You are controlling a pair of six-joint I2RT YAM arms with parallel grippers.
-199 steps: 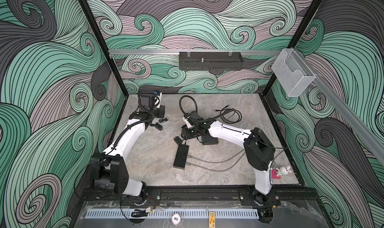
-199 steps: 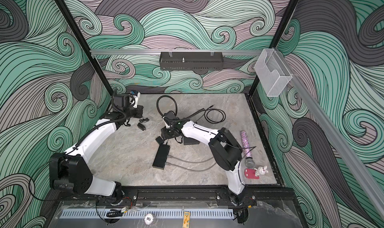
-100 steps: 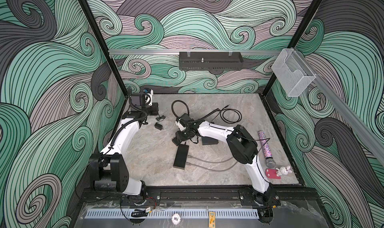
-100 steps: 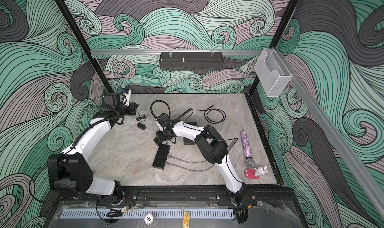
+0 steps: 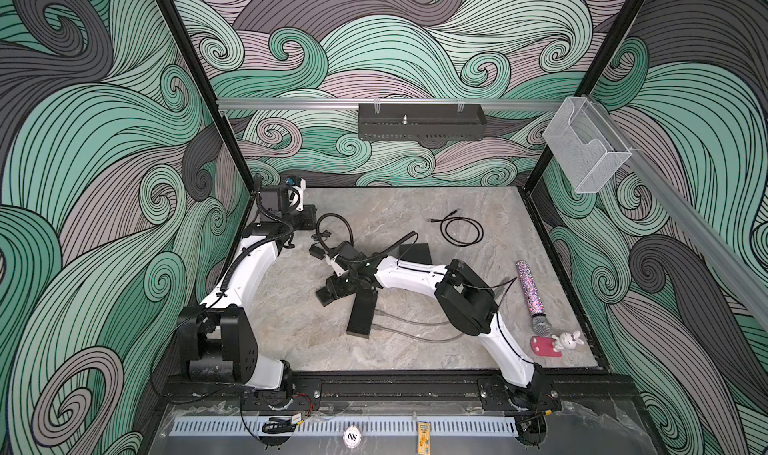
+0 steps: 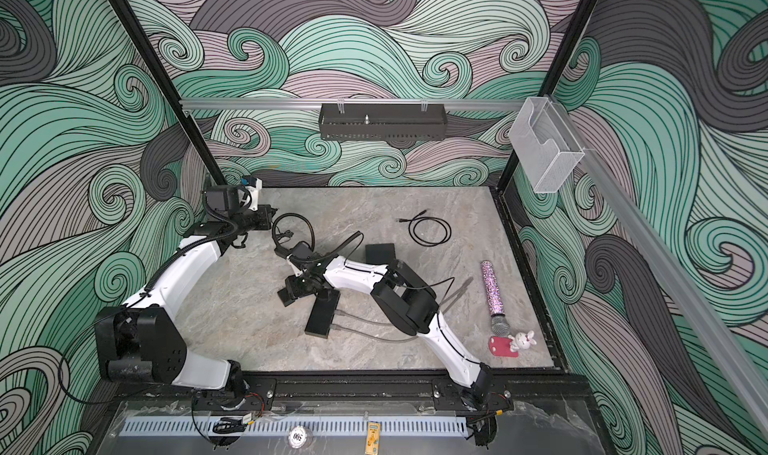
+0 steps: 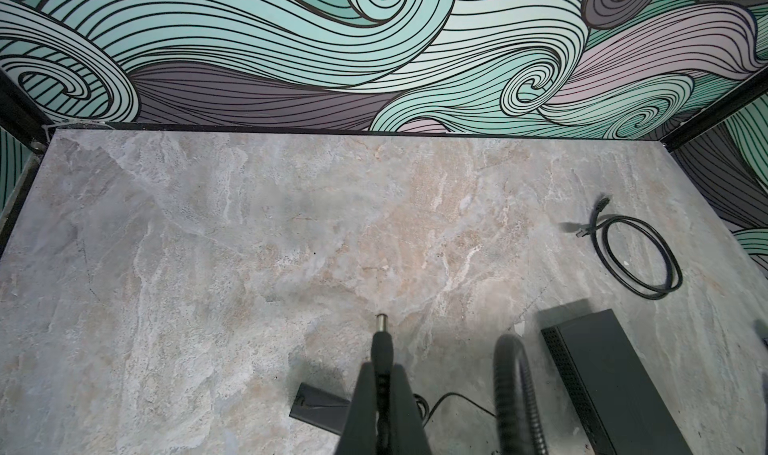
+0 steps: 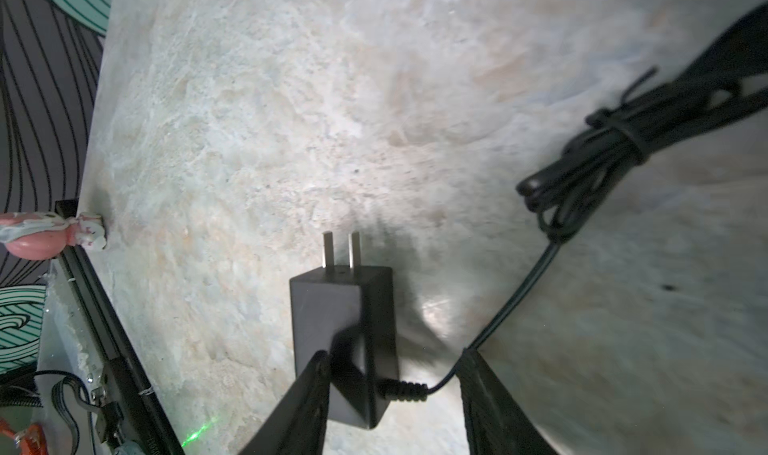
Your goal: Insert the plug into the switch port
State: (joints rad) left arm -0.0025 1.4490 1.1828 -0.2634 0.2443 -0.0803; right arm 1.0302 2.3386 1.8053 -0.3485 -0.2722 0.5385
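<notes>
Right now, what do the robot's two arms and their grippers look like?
The left arm and right arm share white link shells, bulky black joint housings and black bases. Ribbed black conduit follows the left arm; thin black cable follows the right. The left gripper and right gripper have tapering matte black fingers.

clutter | coiled black cable [image 7: 648, 296]; glitter microphone [image 5: 532, 297]; pink bunny toy [image 5: 559, 343]; clear wall bin [image 5: 582, 154]
</notes>
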